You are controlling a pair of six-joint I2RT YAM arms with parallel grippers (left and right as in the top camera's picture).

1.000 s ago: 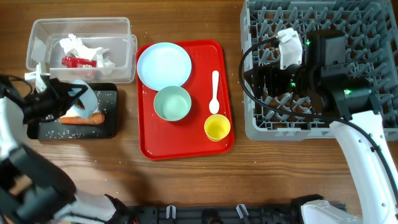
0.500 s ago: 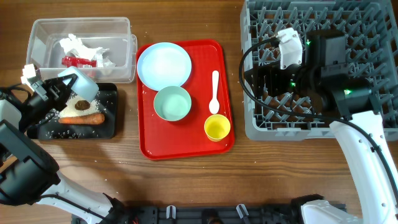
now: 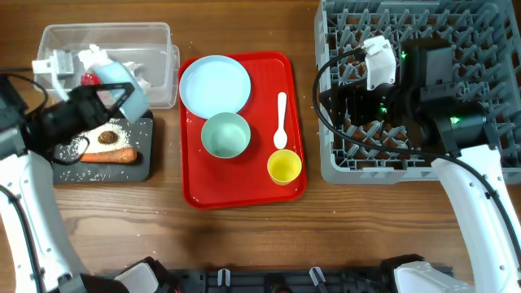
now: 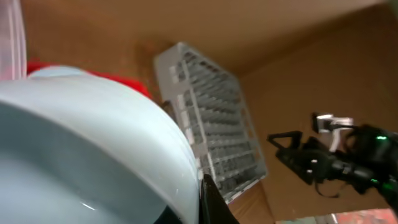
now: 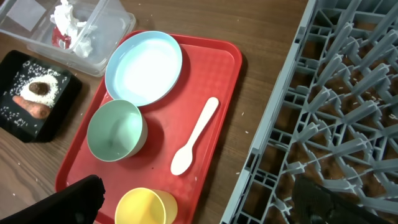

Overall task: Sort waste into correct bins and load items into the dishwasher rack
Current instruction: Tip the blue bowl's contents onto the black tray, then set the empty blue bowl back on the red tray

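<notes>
My left gripper (image 3: 104, 99) is shut on the rim of the light blue bowl (image 3: 129, 91) and holds it tilted above the near edge of the clear tub (image 3: 155, 41) and the black tray (image 3: 145, 167). In the left wrist view the bowl (image 4: 81, 143) fills the lower left beside the black fingertips (image 4: 210, 200). The black tray holds rice (image 3: 124, 129), a brown lump (image 3: 106, 136) and the carrot (image 3: 110, 155). The tub holds tissue (image 3: 91, 55) and the red wrapper (image 3: 88, 79). My right gripper (image 5: 199, 190) is open and empty above the left edge of the grey rack (image 3: 472, 32).
The red serving tray (image 3: 244, 191) carries the light blue plate (image 3: 214, 85), pale green bowl (image 3: 225, 135), white spoon (image 3: 281, 120) and yellow cup (image 3: 284, 166). They also show in the right wrist view: plate (image 5: 144, 68), green bowl (image 5: 115, 129), spoon (image 5: 194, 135), cup (image 5: 146, 208). Loose rice lies around the black tray.
My left gripper has lifted the light blue bowl off the black tray and carried it right and farther away. Rice and the brown lump now lie uncovered on that tray. The right arm has not moved.
</notes>
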